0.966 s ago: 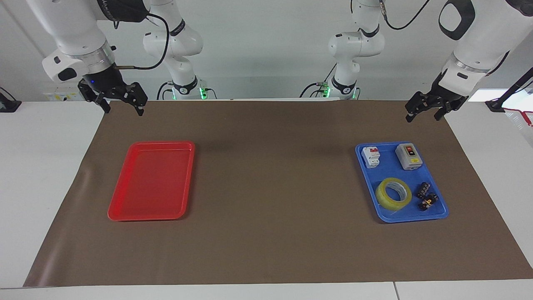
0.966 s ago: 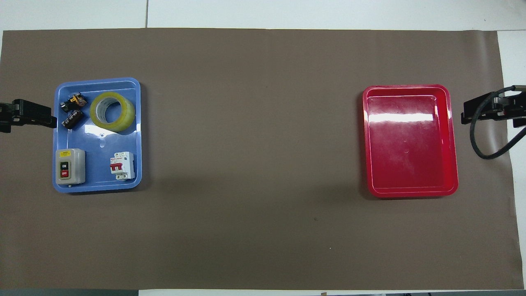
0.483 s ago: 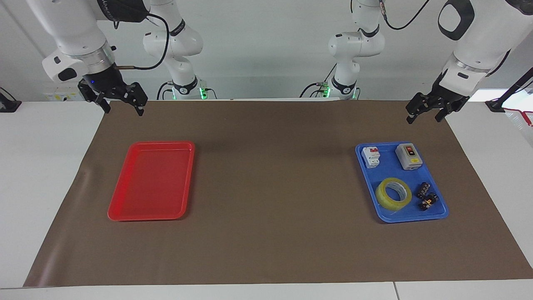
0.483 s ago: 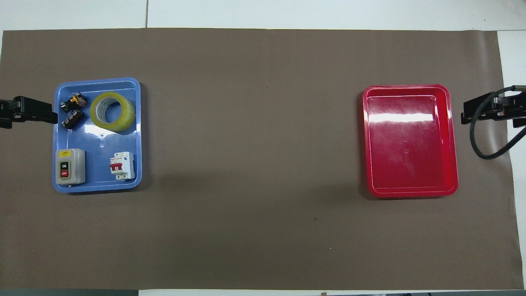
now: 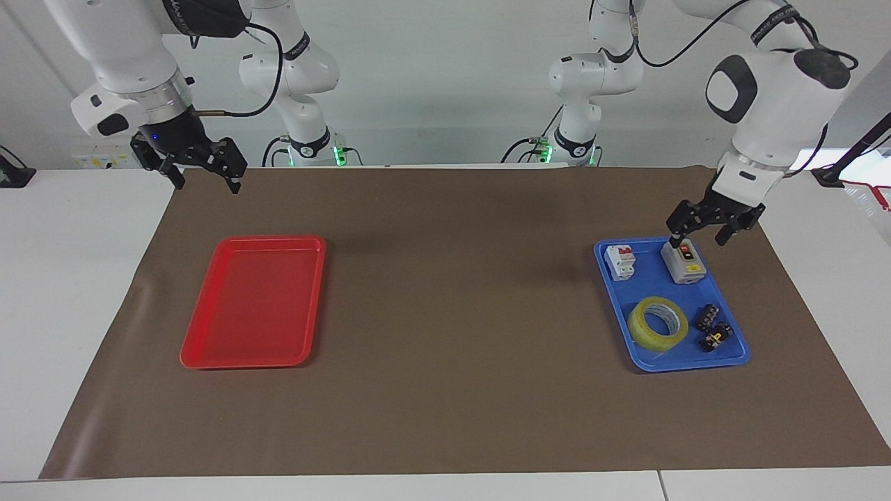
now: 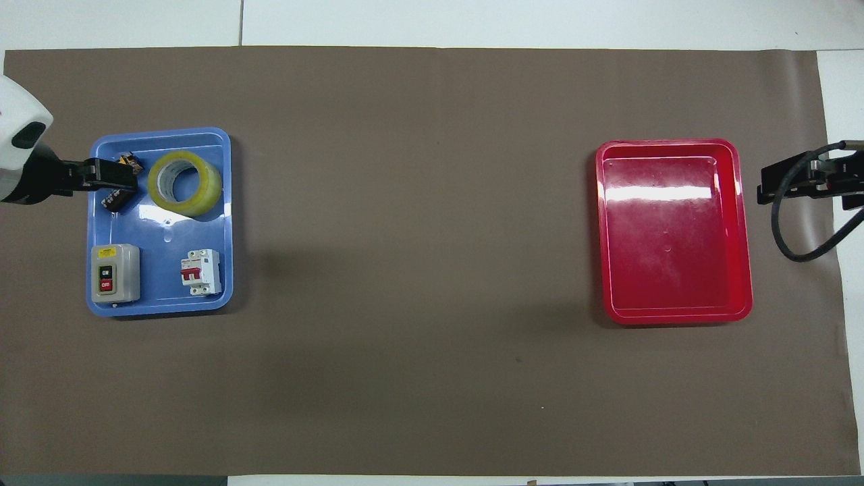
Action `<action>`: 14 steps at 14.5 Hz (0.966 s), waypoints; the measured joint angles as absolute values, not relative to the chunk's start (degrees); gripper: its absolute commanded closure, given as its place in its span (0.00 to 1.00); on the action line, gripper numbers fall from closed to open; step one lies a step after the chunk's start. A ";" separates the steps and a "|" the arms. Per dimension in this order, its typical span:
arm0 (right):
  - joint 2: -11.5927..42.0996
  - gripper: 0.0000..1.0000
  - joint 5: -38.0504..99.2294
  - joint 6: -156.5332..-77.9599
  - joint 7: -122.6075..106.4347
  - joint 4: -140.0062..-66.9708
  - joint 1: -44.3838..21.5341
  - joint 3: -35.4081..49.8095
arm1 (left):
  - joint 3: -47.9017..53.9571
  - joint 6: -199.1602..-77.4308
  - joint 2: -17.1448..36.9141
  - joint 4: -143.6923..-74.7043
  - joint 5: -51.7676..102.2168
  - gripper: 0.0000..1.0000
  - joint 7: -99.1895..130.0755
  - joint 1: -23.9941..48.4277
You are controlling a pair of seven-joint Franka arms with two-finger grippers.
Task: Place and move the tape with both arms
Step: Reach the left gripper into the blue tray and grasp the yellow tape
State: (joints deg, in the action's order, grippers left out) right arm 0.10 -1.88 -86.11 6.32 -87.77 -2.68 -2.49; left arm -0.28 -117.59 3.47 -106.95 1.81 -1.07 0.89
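1. Right gripper hangs in the air over the brown mat's edge at the right arm's end of the table, its fingers spread apart and holding nothing. This arm waits.
2. Left gripper hangs over the blue tray, at the left arm's end of the table. Its fingers are spread and hold nothing; it touches nothing in the tray.
3. Grey switch box sits in the blue tray's corner nearest the robots, toward the table's end. One fingertip of the left gripper shows in front of it in the facing view.
4. White breaker with red levers stands in the tray's other corner near the robots, beside the switch box and apart from it.
5. Red tray lies on the mat toward the right arm's end, well apart from the blue tray.
6. Tape lies flat in the blue tray, farther from the robots than the breaker and the box, its hole facing up. Nothing grips it.
7. Two small black parts lie just beside the tape, on its table-end side, in the tray's part farthest from the robots.
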 measured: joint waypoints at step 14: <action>0.10 0.00 -1.88 -86.11 6.32 -87.77 -2.65 -2.50 | -0.47 -139.60 19.77 -109.97 1.81 0.01 -1.24 -1.97</action>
State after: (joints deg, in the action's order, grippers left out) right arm 0.10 -1.88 -86.11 6.32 -87.77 -2.65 -2.50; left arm -0.47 -139.60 19.77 -109.97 1.81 -1.24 -1.97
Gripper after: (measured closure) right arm 0.000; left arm 0.000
